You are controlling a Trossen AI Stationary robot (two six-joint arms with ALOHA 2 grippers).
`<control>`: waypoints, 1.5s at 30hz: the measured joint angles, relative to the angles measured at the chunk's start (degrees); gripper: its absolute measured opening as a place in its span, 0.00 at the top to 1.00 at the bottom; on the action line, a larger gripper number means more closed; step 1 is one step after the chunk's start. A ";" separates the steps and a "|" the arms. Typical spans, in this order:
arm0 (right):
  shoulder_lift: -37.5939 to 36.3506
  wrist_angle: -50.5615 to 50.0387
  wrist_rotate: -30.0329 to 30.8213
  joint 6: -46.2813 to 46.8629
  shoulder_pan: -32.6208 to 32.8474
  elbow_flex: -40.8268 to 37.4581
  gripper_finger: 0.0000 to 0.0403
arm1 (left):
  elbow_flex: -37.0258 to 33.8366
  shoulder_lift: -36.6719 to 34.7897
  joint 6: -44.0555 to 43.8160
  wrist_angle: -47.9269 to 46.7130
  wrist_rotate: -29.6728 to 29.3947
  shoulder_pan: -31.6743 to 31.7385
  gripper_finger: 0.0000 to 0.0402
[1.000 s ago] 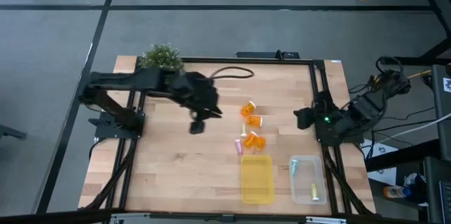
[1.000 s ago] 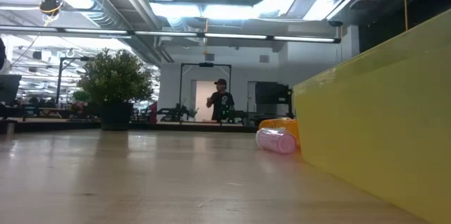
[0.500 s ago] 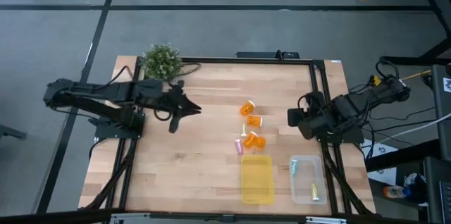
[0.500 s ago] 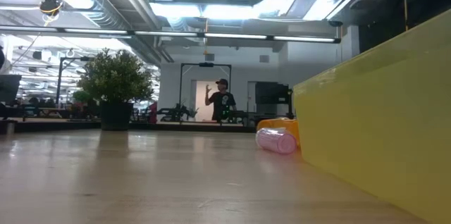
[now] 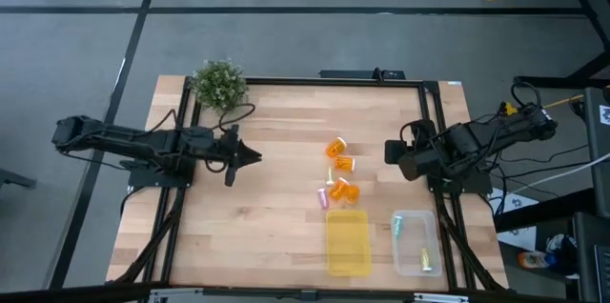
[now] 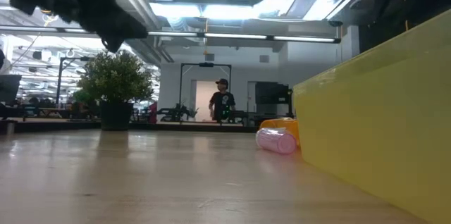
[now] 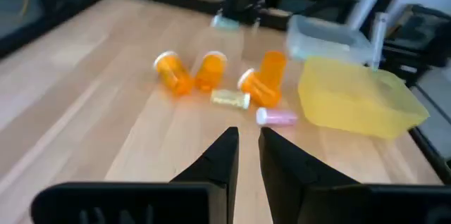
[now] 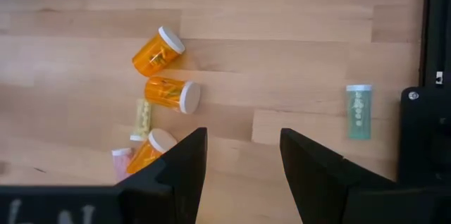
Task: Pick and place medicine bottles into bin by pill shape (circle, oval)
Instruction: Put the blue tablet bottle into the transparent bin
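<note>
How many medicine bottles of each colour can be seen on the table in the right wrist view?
Orange bottles: 3
Pale yellow bottle: 1
Pink bottle: 1
Teal bottle: 1
Total: 6

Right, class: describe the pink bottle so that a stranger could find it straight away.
Find the yellow bin, which stands next to the clear bin on the wooden table. A cluster of small bottles lies on the table just off one of its corners. The pink bottle lies on its side there, the only pale pink one among orange and yellowish neighbours.
</note>
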 joint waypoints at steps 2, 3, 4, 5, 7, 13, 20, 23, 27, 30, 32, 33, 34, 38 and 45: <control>0.00 0.43 -0.02 -0.05 -0.43 0.00 0.55 | -3.53 0.02 4.63 10.22 6.46 0.00 0.87; 0.00 0.62 -0.02 -0.14 -0.57 0.00 0.55 | -5.38 -0.02 6.74 16.09 9.87 -0.02 0.87; 0.00 0.80 -0.02 -0.20 -0.73 0.00 0.55 | -7.39 -0.04 8.28 21.65 12.41 -0.07 0.87; 0.00 0.84 -0.02 -0.20 -0.83 0.00 0.55 | -9.40 -0.07 8.81 26.46 13.20 -0.06 0.87; 0.00 1.31 -0.15 -0.22 -1.01 0.00 0.55 | -13.28 -0.11 7.91 34.38 11.62 0.00 0.87; 0.01 2.65 -1.01 -0.22 -1.11 0.00 0.55 | -17.70 -2.86 2.62 36.43 8.23 0.00 0.87; 0.00 3.15 -1.27 -0.77 -1.16 -1.16 0.55 | -17.70 -8.60 3.65 24.77 8.33 0.78 0.87; 0.02 6.87 -3.13 -4.92 -1.38 -3.91 0.55 | -17.68 -12.30 4.25 20.97 8.32 0.92 0.87; 1.02 12.71 -7.06 -7.67 -2.93 -8.51 0.55 | -17.68 -17.69 6.10 17.12 8.33 0.92 0.87; 2.29 12.13 -11.21 -9.38 -4.94 -11.33 0.55 | -17.68 -21.55 6.71 13.03 8.35 0.92 0.87; 2.96 10.23 -12.97 -10.18 -6.50 -13.16 0.55 | -17.68 -23.74 6.71 10.54 8.37 0.92 0.87; 3.14 9.46 -13.41 -10.27 -7.29 -13.99 0.55 | -17.68 -24.77 6.71 9.49 8.36 0.91 0.87; 3.19 8.83 -13.52 -10.33 -8.09 -14.91 0.55 | -17.68 -25.68 6.71 8.77 8.37 0.92 0.87; 3.19 8.99 -14.85 -10.76 -11.05 -19.61 0.55 | -17.68 -27.76 7.57 8.05 8.36 0.92 0.87; 3.39 17.02 -19.02 -13.92 -14.46 -30.17 0.55 | -17.68 -28.13 9.58 7.95 8.33 0.92 0.87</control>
